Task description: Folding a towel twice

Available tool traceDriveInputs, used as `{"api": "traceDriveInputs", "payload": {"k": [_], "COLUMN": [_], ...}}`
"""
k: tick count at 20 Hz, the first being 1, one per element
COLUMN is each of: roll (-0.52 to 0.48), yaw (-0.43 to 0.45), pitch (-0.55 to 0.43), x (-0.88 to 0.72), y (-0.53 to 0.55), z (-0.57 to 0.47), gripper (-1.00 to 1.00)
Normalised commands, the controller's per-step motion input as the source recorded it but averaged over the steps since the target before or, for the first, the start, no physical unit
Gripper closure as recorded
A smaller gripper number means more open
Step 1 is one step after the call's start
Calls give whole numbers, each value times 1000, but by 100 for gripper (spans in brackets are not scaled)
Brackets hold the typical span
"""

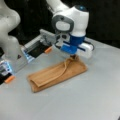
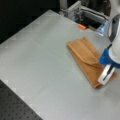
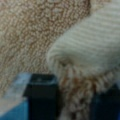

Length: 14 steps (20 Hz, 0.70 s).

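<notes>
Terry pile of the towel [image 3: 75, 82] is bunching between the gripper [image 3: 72, 100] fingers [image 3: 41, 97], which are clenching it; towel [image 1: 58, 72] is lying folded lengthwise on table [image 1: 82, 100].

Front views: we look down at an angle on the grey table [image 1: 75, 100], from different directions.
Shared part: both front views hold the towel [image 1: 56, 73], the table [image 2: 37, 57] and the gripper [image 1: 73, 57].
Wrist view: we sit just behind the fingers [image 3: 41, 97], facing along them, very near the towel [image 3: 32, 32] bunched between them.
</notes>
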Motion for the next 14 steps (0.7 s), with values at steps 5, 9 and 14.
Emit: {"api": "traceDriveInputs", "payload": {"k": [5, 9, 14], "roll": [-1, -12, 27], "yaw": [-51, -48, -55], "pitch": [-272, -213, -141], "x": [-186, -192, -221], "y": [-170, -74, -16], "z": [-125, -63, 6], "gripper": [-100, -100, -100]}}
